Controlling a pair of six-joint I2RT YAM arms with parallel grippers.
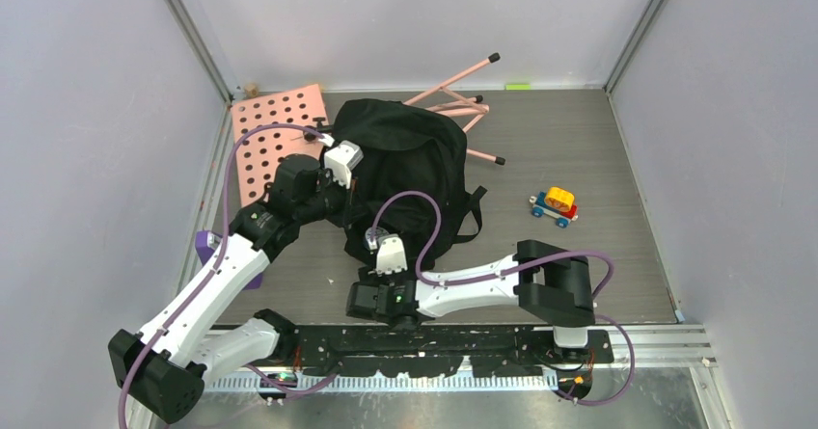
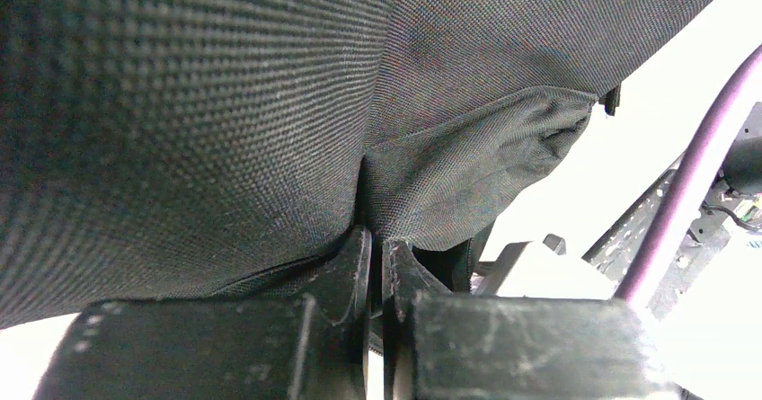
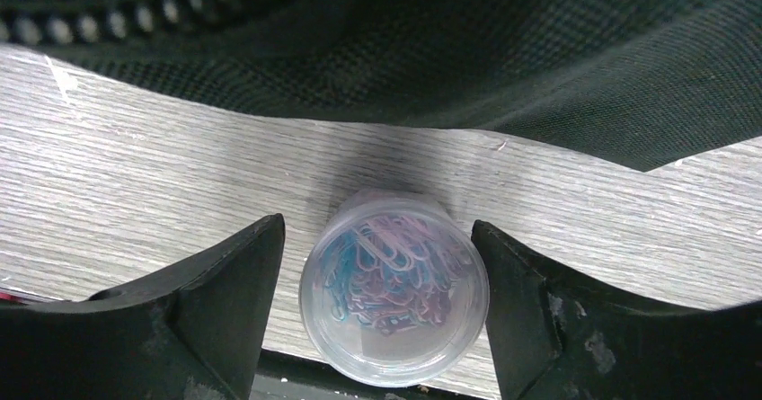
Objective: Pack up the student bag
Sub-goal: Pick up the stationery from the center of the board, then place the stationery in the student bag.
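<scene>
- Left gripper [image 2: 376,238] is clamping a fold of student bag [image 1: 415,159] fabric, with its fingers together on the cloth. The bag is lying slumped mid-table [image 1: 617,149].
- Right gripper [image 3: 376,231] is sitting with jaws apart either side of a clear tub of paper clips [image 3: 394,292]. The tub is standing on the table just beside the bag's hem. A gap is showing at one finger, so I'm not calling it a grip.
- Risk: the tub is looking round and slick. An off-centre close is likely squirting it out or tipping it, and with the near table edge right behind it, it could be rolling off.
- Risk: I cannot tell if the tub is wearing a lid. If not, any tilt is dumping clips.
- Risk: the left pinch is holding only a thin fold. If it is slipping, the fabric is sagging over the entry. Zipper teeth [image 3: 135,18] are showing, but the opening itself isn't.
- Count: one bag, one tub, one toy car [image 1: 555,205], one pink pegboard [image 1: 280,135], one pink-legged frame [image 1: 463,96], one purple block [image 1: 204,246] partly under the left arm. The clips are too jumbled for counting.
</scene>
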